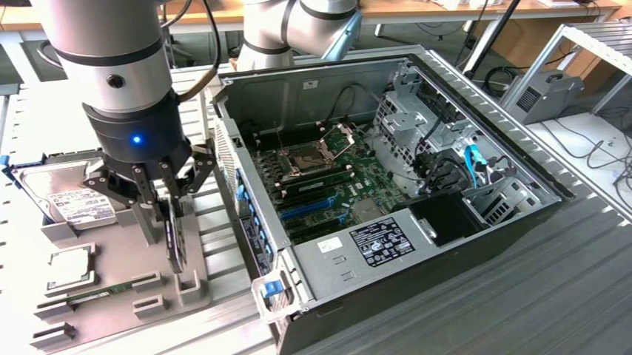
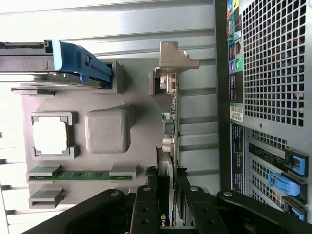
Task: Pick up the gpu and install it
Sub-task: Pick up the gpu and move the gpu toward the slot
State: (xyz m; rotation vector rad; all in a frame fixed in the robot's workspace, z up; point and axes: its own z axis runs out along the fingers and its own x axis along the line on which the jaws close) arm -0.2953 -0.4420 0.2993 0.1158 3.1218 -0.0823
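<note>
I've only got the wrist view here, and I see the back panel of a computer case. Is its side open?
Observer: Yes. The computer case lies with its side panel off and the motherboard exposed.
Operator: Any free slots for the card?
Observer: The blue expansion slots on the board look empty.
Operator: How does the card sit from outside?
Observer: The gpu stands on edge at the grey holder tray, on the exterior view's left of the case, with the tool down over its top edge.
</note>
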